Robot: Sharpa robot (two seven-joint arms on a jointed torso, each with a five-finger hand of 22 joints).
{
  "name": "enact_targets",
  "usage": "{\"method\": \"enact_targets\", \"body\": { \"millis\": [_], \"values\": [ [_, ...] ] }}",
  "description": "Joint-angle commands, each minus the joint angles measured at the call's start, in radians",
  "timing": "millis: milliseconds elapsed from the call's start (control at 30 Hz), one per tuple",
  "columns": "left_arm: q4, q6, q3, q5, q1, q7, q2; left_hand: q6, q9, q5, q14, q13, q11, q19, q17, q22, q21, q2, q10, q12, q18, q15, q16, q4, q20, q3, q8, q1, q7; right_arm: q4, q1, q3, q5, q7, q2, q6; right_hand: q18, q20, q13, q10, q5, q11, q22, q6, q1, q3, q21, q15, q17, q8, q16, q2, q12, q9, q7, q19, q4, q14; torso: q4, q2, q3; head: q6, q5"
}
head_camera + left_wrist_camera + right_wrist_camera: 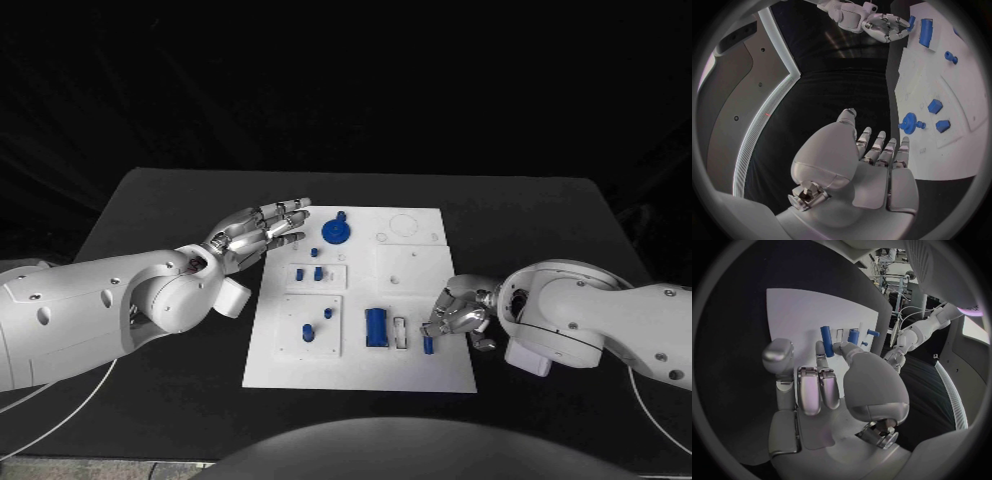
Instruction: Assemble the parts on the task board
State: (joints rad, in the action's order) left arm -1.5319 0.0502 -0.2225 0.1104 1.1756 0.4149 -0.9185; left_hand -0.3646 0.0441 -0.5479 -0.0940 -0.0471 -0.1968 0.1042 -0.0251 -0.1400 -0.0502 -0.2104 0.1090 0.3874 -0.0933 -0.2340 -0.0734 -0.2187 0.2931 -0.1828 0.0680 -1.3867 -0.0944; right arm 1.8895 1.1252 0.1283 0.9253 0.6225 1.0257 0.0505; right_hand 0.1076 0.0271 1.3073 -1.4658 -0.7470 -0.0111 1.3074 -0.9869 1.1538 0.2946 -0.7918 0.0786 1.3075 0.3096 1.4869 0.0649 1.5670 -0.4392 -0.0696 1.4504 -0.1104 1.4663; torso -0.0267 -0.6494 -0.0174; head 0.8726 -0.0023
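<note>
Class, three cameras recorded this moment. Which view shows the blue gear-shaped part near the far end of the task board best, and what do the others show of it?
The left wrist view: the blue gear appears large there, teeth visible, on the task board just beyond the left hand. The head view shows it smaller, but places it on the board. In the right wrist view I cannot make it out.

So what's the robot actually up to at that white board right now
The robot is assembling small blue parts on the white task board. Its right hand is down at the board's near right area, fingers closed around a small blue peg beside the larger blue cylinder. The left hand hovers open at the board's left edge, holding nothing, near the blue gear. Other blue pieces lie on the board untouched.
</note>
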Motion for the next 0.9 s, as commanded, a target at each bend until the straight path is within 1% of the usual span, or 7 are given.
{"method": "enact_targets", "body": {
  "millis": [33,167,400,433,633,733,900],
  "values": [
    [-0.001,-0.010,0.000,0.006,0.000,0.007,0.003,-0.002,0.001,-0.004,-0.009,-0.002,-0.001,0.006,-0.001,0.000,-0.005,0.002,0.004,0.003,0.008,-0.001,-0.006,0.006,0.001,0.001,0.004,-0.012,0.000,-0.005,0.001,0.000,-0.080,-0.005,-0.010,0.003,0.014,0.000,0.264,-0.105,0.006,0.001,0.102,0.009,-0.010,0.099,-0.004,-0.001,0.096,0.002,0.005,-0.001,0.004,0.000,0.000,0.006,0.092,0.075,0.0001,0.001,0.0000,0.000,0.000],
    [0.000,-0.012,0.001,0.006,0.000,0.006,0.005,-0.002,0.001,-0.004,-0.009,-0.002,-0.001,0.006,-0.001,0.000,-0.005,0.002,0.004,0.003,0.008,-0.001,-0.006,0.006,0.001,0.001,0.004,-0.012,0.000,-0.013,0.002,0.000,-0.069,-0.002,-0.026,0.007,0.014,0.001,0.264,-0.105,0.030,0.003,0.101,0.017,-0.031,0.098,0.002,-0.002,0.090,0.003,0.002,0.001,0.004,-0.006,-0.001,0.004,0.092,0.074,0.0000,0.001,-0.0005,0.000,-0.001],
    [0.002,-0.016,0.001,0.006,0.000,0.003,0.009,-0.001,0.001,-0.005,-0.009,-0.001,-0.004,0.006,-0.001,0.001,-0.005,0.001,0.005,0.002,0.008,-0.001,-0.006,0.007,0.001,0.002,0.004,-0.012,0.000,-0.041,0.002,0.000,-0.064,-0.001,-0.052,0.017,0.014,0.002,0.264,-0.105,0.040,0.002,0.101,0.015,-0.040,0.099,0.001,-0.002,0.089,0.006,0.002,0.000,0.004,-0.011,0.000,0.003,0.093,0.073,0.0004,0.001,-0.0009,0.000,-0.002],
    [0.002,-0.016,0.001,0.006,0.000,0.003,0.009,-0.001,0.001,-0.005,-0.009,-0.001,-0.004,0.006,-0.001,0.001,-0.005,0.001,0.005,0.002,0.008,-0.001,-0.006,0.007,0.001,0.002,0.004,-0.012,0.000,-0.046,0.001,0.000,-0.065,-0.001,-0.057,0.018,0.014,0.002,0.264,-0.105,0.046,0.002,0.101,0.016,-0.043,0.099,0.001,-0.002,0.089,0.007,0.002,-0.001,0.004,-0.012,0.001,0.003,0.094,0.073,0.0000,0.000,0.0000,0.000,-0.001],
    [0.000,-0.015,0.001,0.006,0.000,0.001,0.006,-0.001,0.001,-0.005,-0.009,-0.001,-0.004,0.006,-0.001,0.001,-0.005,0.001,0.005,0.002,0.008,-0.001,-0.006,0.007,0.001,0.002,0.004,-0.012,0.000,-0.072,-0.002,0.000,-0.067,-0.004,-0.081,0.023,0.014,0.002,0.264,-0.105,0.073,0.001,0.101,0.019,-0.052,0.102,0.000,-0.001,0.087,0.010,0.001,-0.007,0.004,-0.019,0.002,0.002,0.098,0.073,0.0008,0.000,0.0009,0.000,0.008],
    [0.000,-0.014,0.001,0.006,0.000,-0.002,0.004,-0.001,0.001,-0.005,-0.009,-0.001,-0.004,0.006,-0.001,0.001,-0.005,0.001,0.005,0.002,0.008,-0.001,-0.006,0.007,0.001,0.002,0.004,-0.012,0.000,-0.081,-0.003,0.000,-0.067,-0.009,-0.090,0.029,0.014,0.002,0.264,-0.105,0.083,0.001,0.101,0.020,-0.057,0.101,0.000,-0.002,0.087,0.011,0.001,-0.008,0.004,-0.021,0.002,0.002,0.098,0.073,0.0010,0.000,0.0006,0.000,0.011],
    [0.000,-0.016,0.001,0.006,0.000,-0.006,0.005,-0.001,0.001,-0.005,-0.010,-0.001,-0.005,0.006,-0.001,0.001,-0.005,0.001,0.005,0.002,0.008,-0.002,-0.007,0.007,0.001,0.002,0.003,-0.012,0.001,-0.085,-0.004,0.000,-0.068,-0.014,-0.101,0.032,0.014,0.002,0.264,-0.105,0.098,0.000,0.101,0.019,-0.066,0.100,-0.001,-0.001,0.089,0.015,0.003,-0.012,0.004,-0.027,0.003,0.002,0.097,0.073,0.0019,-0.001,0.0006,0.000,0.011]
  ]
}}
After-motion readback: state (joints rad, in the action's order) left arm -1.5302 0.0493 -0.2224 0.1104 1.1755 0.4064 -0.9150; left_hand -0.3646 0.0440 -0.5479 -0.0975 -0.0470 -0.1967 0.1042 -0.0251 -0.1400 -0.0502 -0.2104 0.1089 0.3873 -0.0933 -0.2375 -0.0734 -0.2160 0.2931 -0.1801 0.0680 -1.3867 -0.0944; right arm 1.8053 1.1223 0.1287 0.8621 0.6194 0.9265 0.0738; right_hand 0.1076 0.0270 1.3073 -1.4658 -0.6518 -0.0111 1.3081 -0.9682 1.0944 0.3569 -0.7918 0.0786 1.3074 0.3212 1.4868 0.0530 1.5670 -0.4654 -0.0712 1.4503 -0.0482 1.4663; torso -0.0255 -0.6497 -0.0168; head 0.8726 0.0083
